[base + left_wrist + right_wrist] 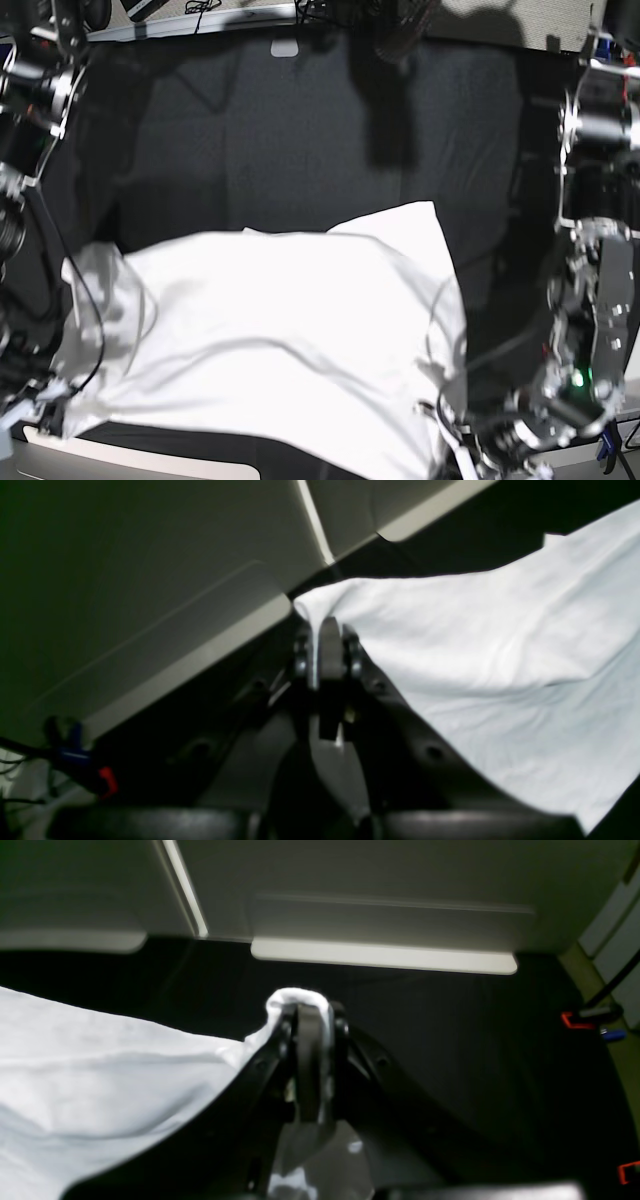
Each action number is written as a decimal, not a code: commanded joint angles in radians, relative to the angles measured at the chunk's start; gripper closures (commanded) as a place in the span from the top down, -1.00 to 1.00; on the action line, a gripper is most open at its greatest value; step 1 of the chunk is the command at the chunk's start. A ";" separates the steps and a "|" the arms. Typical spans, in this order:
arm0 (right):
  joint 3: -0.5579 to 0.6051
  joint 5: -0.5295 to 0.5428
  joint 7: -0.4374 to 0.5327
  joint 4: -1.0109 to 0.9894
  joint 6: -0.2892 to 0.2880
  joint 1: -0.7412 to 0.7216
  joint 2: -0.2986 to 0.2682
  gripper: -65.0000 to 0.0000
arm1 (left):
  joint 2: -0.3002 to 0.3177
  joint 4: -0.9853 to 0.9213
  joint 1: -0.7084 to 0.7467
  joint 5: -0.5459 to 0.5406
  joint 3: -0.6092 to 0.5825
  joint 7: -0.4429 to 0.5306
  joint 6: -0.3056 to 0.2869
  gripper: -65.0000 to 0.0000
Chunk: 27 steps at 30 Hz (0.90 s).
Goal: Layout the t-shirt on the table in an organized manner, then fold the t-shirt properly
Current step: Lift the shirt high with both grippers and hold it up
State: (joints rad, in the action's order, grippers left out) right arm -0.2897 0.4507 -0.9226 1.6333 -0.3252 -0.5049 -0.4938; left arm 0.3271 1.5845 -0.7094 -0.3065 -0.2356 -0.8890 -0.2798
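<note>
T-shirt corners sit pinched in both clenched end effectors, left and right; the plain white cloth sags between them over the black counter. Light and limp, it looks best gripped at corners or hems.

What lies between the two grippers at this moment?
In the base view the t-shirt spans the stretch between the left gripper and the right gripper, plain white side up. Each wrist view shows the jaws shut on a bunched edge of it.
</note>
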 commanded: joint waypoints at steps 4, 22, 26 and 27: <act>-0.002 0.070 0.031 -0.048 -0.036 -0.129 -0.016 -1.00 | 0.003 -0.057 -0.105 0.002 0.006 0.055 0.007 -1.00; 0.188 0.136 -0.035 -0.500 -0.104 -0.653 -0.018 -1.00 | -0.003 -0.414 -0.432 -0.001 0.005 0.165 0.005 -1.00; 0.188 0.132 -0.045 -0.535 -0.122 -0.737 -0.019 -1.00 | -0.009 -0.483 -0.491 -0.001 0.005 0.164 0.004 -1.00; 0.188 0.132 -0.041 -0.550 -0.122 -0.754 -0.019 -1.00 | -0.011 -0.499 -0.504 -0.001 0.005 0.164 0.004 -1.00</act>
State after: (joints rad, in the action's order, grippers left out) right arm -0.0990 0.5762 -0.9936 1.0706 -0.4458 -1.2186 -0.5045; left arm 0.3149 1.0695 -1.1652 -0.3061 -0.2356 -0.7570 -0.2806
